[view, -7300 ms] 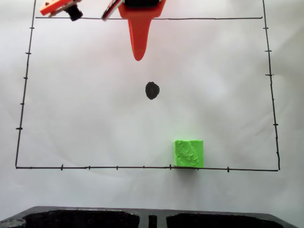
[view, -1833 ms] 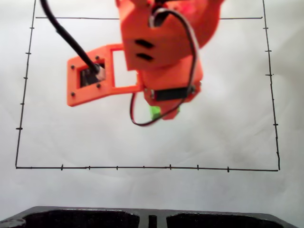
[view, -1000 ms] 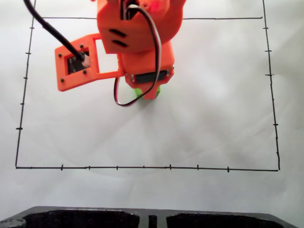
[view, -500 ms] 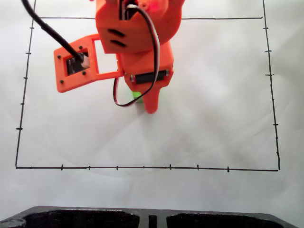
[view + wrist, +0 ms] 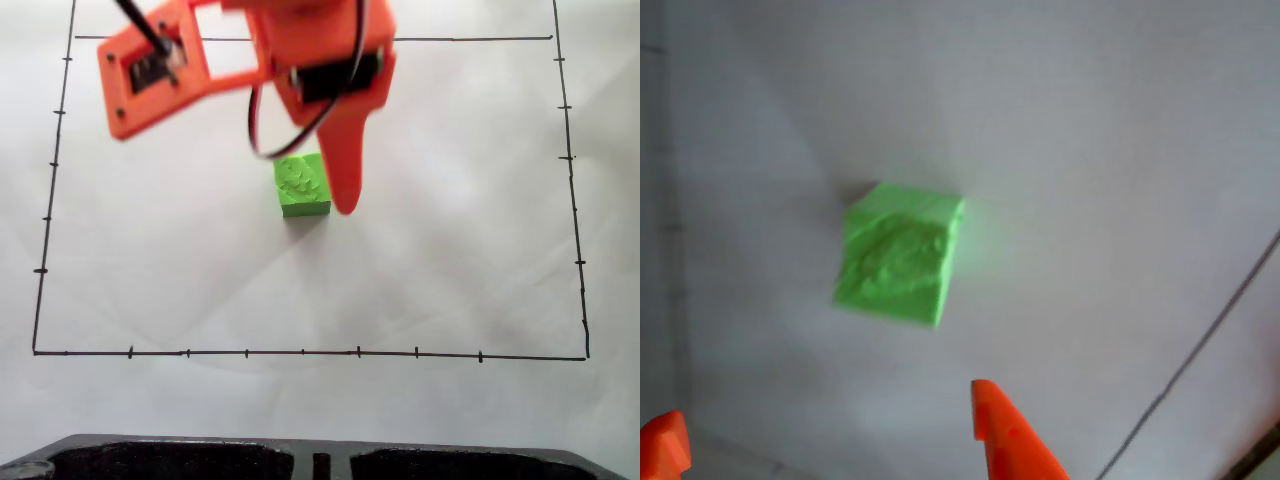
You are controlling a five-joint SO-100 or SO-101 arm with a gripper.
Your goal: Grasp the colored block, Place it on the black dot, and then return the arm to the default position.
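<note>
Since the small neon-green plastic cube sits released mid-sheet on the white paper, light and rigid, its flat opposite sides are judged best for gripping; the orange gripper is seen spread apart.

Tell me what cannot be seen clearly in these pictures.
- The black dot: the cube sits where it would be, hiding most of it in both views.
- The tool: the wrist view's bottom edge cuts off all but its tips.
- The arm: blurred and cut by the fixed view's top edge.

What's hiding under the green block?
The green block sits flat on the white paper, so nothing under it can be seen. No black dot shows anywhere around it; the block covers most of the dot, and the gripper finger hides the rest.
</note>
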